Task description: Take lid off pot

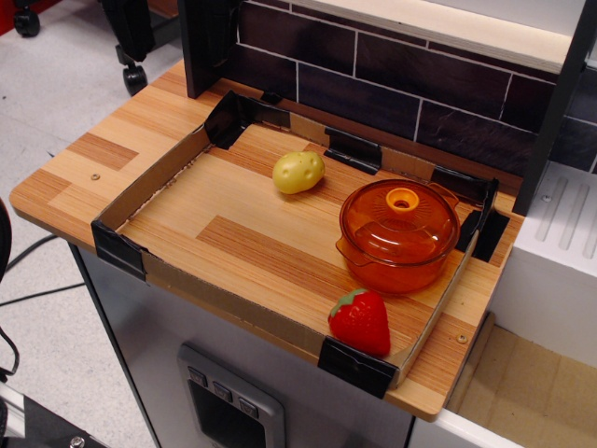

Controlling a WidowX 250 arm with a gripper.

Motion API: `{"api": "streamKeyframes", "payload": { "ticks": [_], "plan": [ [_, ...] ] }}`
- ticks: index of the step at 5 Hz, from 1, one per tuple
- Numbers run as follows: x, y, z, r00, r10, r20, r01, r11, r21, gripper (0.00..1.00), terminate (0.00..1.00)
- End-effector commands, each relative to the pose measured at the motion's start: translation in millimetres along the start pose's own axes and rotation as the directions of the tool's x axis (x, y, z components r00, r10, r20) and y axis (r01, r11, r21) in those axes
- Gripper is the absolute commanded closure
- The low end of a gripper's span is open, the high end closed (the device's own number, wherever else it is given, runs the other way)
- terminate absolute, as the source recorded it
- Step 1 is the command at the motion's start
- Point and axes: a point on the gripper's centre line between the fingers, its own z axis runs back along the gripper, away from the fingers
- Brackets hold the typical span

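The translucent orange pot [396, 266] stands at the right side of the wooden counter, inside a low cardboard border. The orange domed lid [399, 222] sits on top of it, with its yellow-orange ringed knob [402, 199] at the centre. One side handle of the pot shows at its left and one at its upper right. No gripper or arm is in view.
A yellow toy potato [298, 172] lies at the back middle. A red toy strawberry [360, 321] lies in front of the pot near the front right corner. A cardboard border [224, 303] with black tape corners rings the work area. A dark brick-pattern wall [392, 84] stands behind.
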Motion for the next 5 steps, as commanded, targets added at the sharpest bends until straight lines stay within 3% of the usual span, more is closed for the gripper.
{"api": "streamKeyframes", "payload": {
  "ticks": [1,3,4,5],
  "plan": [
    [0,0,0,1.000,0.000,0.000,0.000,1.000,0.000,0.00,0.00],
    [-16,-64,-20,0.999,0.031,0.017,-0.029,0.994,-0.102,0.00,0.00],
    [-26,-93,-31,1.000,0.023,0.008,-0.022,0.991,-0.132,0.00,0.00],
    [-28,-116,-46,1.000,0.005,-0.011,-0.007,0.992,-0.124,0.00,0.00]
  ]
}}
